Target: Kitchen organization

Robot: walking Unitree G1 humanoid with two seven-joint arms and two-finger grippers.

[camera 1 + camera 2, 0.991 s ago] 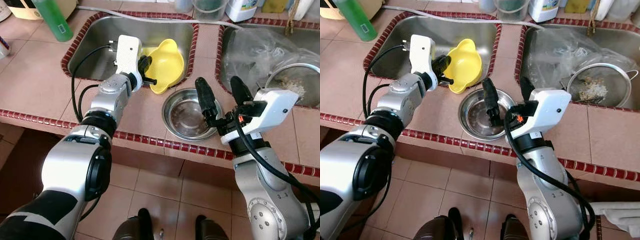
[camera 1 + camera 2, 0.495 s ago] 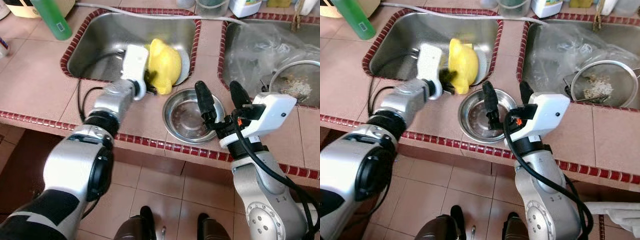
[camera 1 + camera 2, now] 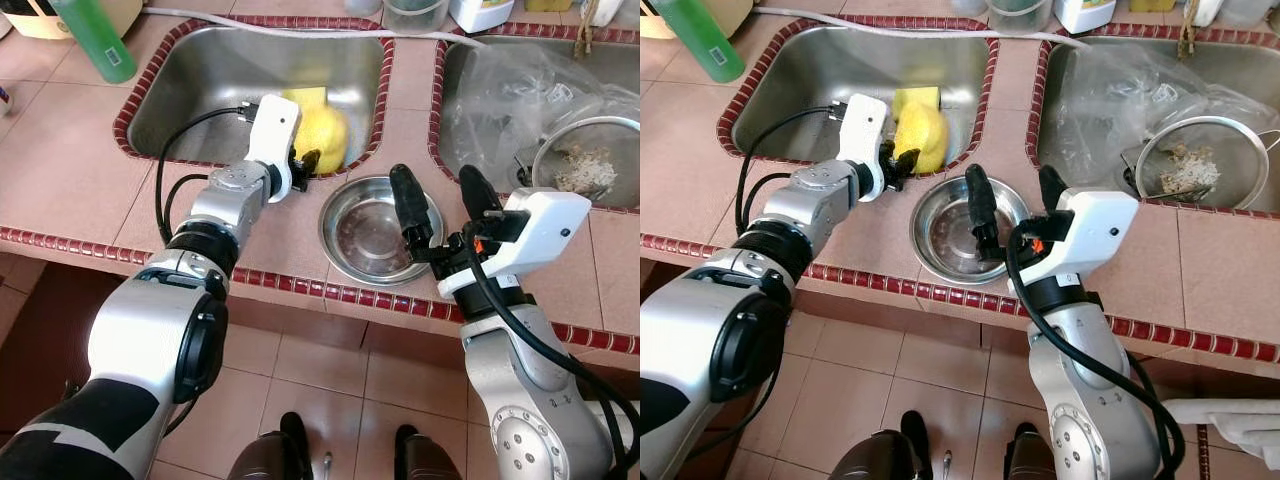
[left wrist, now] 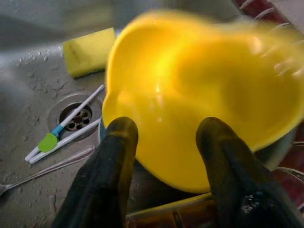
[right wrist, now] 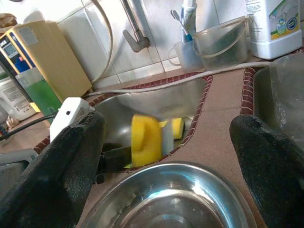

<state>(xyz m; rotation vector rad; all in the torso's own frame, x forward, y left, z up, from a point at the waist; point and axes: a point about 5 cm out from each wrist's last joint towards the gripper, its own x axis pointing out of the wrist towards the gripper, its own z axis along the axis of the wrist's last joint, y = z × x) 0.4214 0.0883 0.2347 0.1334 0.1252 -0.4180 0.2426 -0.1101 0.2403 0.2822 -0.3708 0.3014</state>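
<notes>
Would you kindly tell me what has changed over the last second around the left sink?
The left gripper, which has just let go of the yellow bowl, has turned it from open side up to tipped over on its side, above the left sink. The right gripper stays open over the steel bowl, which has not moved on the counter.

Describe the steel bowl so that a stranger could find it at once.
Two sinks are set into the tiled counter. The steel bowl sits on the strip between them, near the front edge, below the open right gripper. It is round, shiny and empty, unlike the yellow bowl just released by the left gripper.
</notes>
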